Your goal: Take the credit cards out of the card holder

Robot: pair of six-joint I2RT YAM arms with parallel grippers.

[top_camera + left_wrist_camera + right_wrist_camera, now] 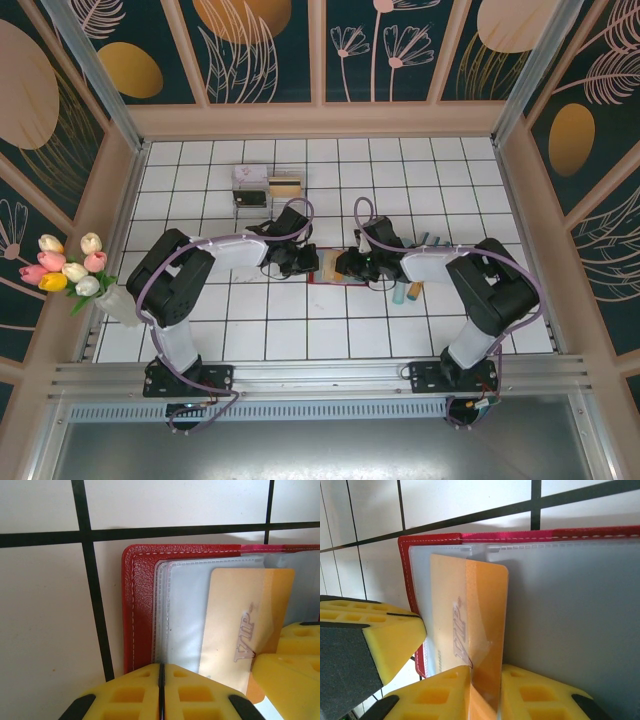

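While the left pincer (161, 690), fingers together, seemingly pins the open card holder (142, 605) flat on the table (250, 330) centre, the right pincer (485, 695) is closing on a tan-orange credit card (487, 605), half out of its clear pocket (570, 610), apparently for withdrawal.

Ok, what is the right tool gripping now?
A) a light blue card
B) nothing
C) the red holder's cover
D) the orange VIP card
B: nothing yet; the right tool is still closing on the orange VIP card, which sits partway out of the card holder.
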